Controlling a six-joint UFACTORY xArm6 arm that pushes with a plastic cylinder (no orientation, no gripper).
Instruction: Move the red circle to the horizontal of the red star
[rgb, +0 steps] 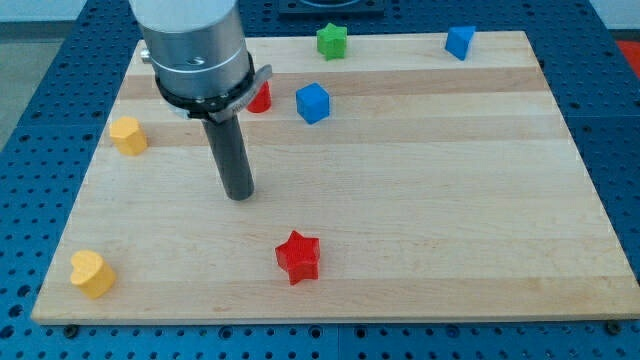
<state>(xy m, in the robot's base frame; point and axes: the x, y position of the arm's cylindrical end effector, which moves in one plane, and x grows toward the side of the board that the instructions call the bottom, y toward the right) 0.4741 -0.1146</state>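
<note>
Your red circle (262, 98) sits near the view's top, left of centre, partly hidden behind the arm's metal collar (200, 60), so you can make out only its right part. Just to its right, apart from it, stands a blue cube (313, 102). The red star (298, 257) lies well below, near the view's bottom edge and a little right of the circle.

My tip (239, 195) rests on bare wood between the 2, below and slightly left of the circle, above and left of the star, touching neither. It is a plain rod, with no jaws to spread or press.

Further out you see a green star (332, 41) and a second blue block (459, 42) along the top edge, and 2 yellow blocks at the left: 1 higher (128, 135), 1 heart-shaped at the bottom corner (91, 273).

The board (450, 200) is pale, striped wood lying on a blue perforated table (40, 120).
</note>
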